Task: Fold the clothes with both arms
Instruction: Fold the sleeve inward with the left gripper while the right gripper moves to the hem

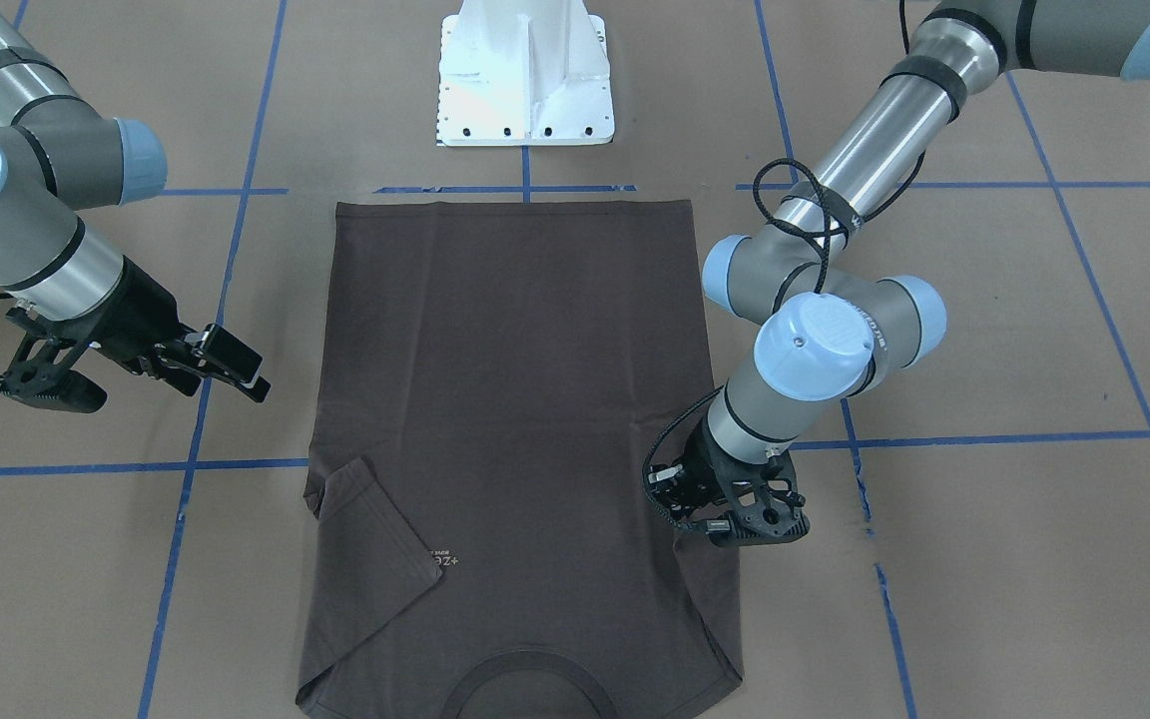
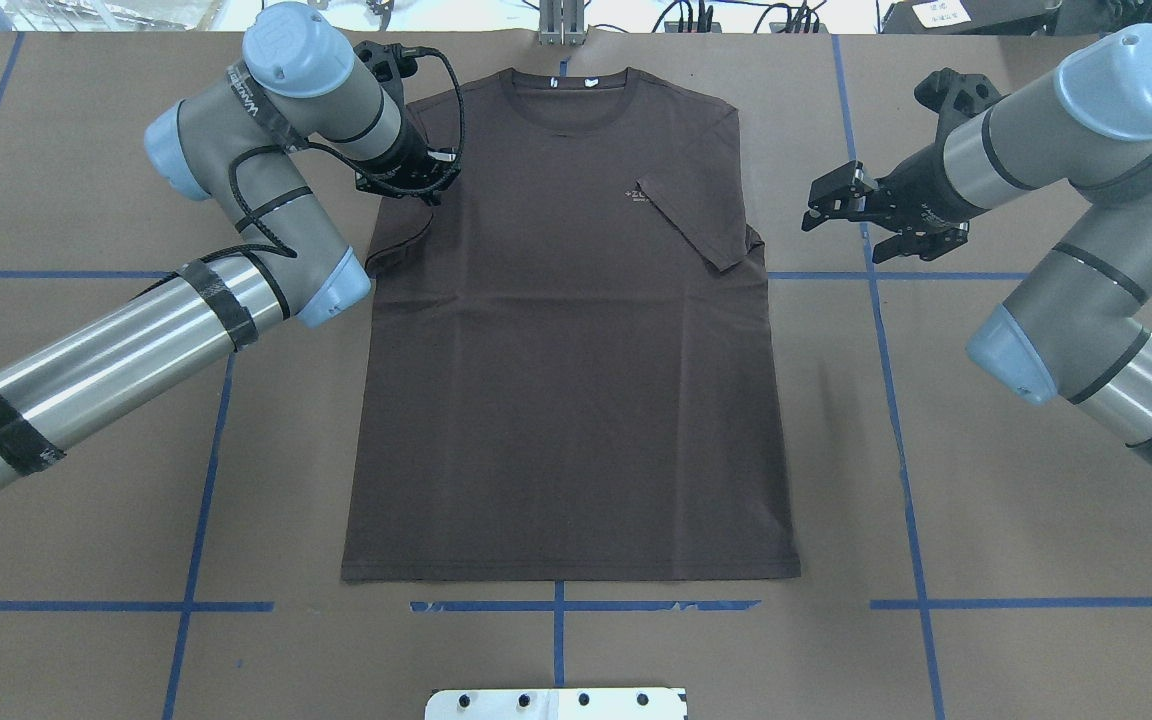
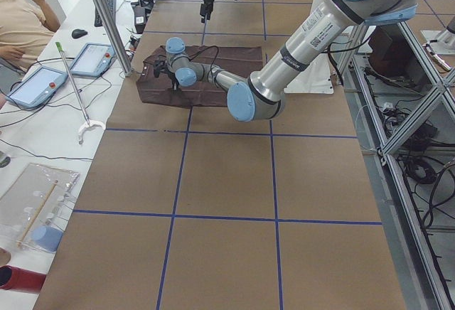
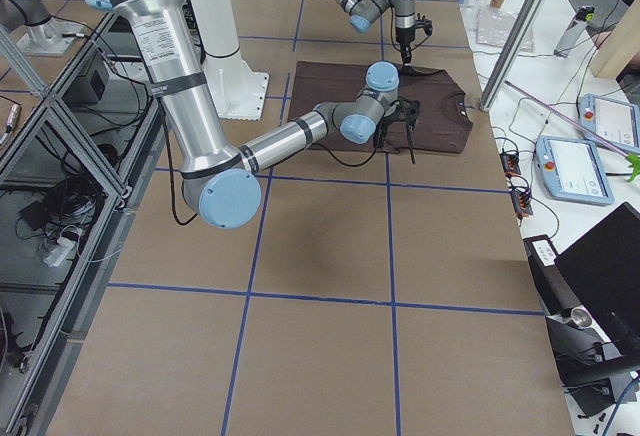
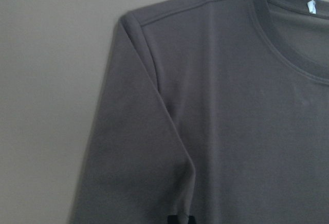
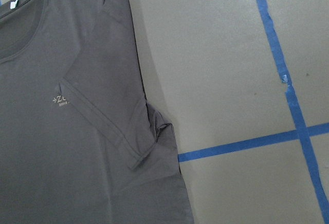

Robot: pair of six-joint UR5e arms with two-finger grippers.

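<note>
The dark brown-grey T-shirt (image 2: 566,400) lies flat, with its collar at the far edge and its hem toward my base. It also shows in the front view (image 1: 515,399). The sleeve on my right (image 2: 701,225) is folded in over the chest, beside the pale logo (image 6: 60,99). My left gripper (image 2: 423,190) is low over the other sleeve. In the left wrist view its dark tips (image 5: 180,218) meet at that sleeve's raised fold (image 5: 175,147), so it seems shut on the fabric. My right gripper (image 2: 821,208) is open and empty, over bare table to the right of the shirt.
The white pedestal (image 1: 525,80) stands just behind the hem. Blue tape lines (image 2: 886,400) cross the brown table. A person (image 3: 21,25) and tablets (image 3: 43,86) are beyond the far edge, along with a metal post (image 3: 106,22).
</note>
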